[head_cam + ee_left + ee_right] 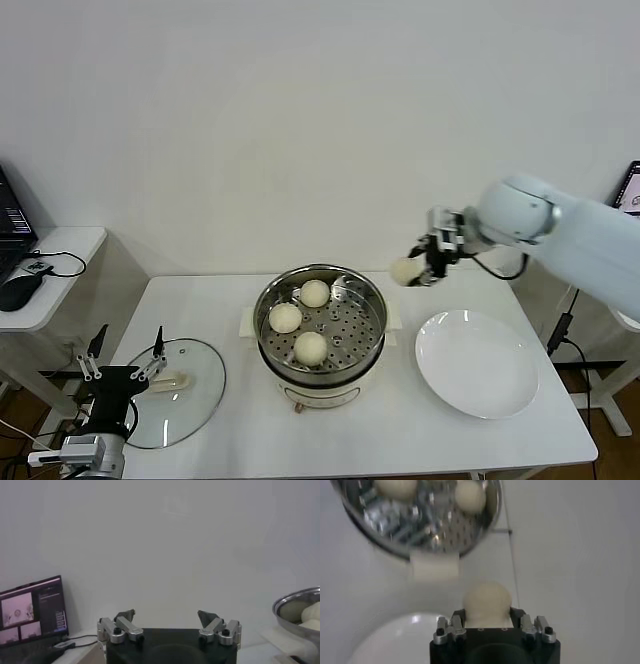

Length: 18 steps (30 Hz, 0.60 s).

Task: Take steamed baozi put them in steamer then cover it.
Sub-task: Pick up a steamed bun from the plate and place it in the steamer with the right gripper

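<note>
**Inspector:** Your right tool (418, 272) is pinching one steamed baozi (405, 271), held in the air off the far right side of the steamer (320, 325), above the table (230, 420).

**Operator:** And the pot?

**Inspector:** You have three steamed baozi on its perforated floor: one toward the back (314, 293), one at the left (285, 318), one at the front (310, 347). The white plate (477, 363), just right of the steamer, carries nothing.

**Operator:** The cover?

**Inspector:** The cover (178, 391) lies flat on the table, left of the steamer and apart from it. Your left tool (124, 364) sits at its near left edge, fingers spread, gripping nothing.
</note>
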{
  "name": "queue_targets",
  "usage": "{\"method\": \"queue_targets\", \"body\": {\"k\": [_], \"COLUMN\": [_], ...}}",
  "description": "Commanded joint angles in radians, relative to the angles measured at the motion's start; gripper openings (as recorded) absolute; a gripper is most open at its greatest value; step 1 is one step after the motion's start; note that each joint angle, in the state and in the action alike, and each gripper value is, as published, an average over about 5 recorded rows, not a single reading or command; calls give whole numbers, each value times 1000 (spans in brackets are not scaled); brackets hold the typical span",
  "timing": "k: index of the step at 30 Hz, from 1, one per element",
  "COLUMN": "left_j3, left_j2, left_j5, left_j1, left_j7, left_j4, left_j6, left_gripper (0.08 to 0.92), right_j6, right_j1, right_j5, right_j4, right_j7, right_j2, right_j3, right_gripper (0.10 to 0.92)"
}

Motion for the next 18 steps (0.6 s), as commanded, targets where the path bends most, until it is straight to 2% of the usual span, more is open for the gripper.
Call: {"method": "queue_targets", "body": {"k": [1, 7, 18], "left_j3": [0, -3, -4], "left_j2": [-3, -6, -9], "left_j5": [-1, -6, -6], "left_j1": [-2, -2, -4], "left_j7": [0, 0, -1], "left_j4": [6, 13, 20], "left_j6": [0, -2, -2], "left_gripper": [823, 823, 823], "right_j6": [-112, -115, -115], "right_j1": [64, -13, -122], "right_j5": [185, 170, 124], "right_j4": [-11, -77, -97], "right_j7": [150, 192, 200], "right_j2": [238, 307, 310], "right_j3": [-126, -134, -139], "right_gripper": [568, 569, 571]}}
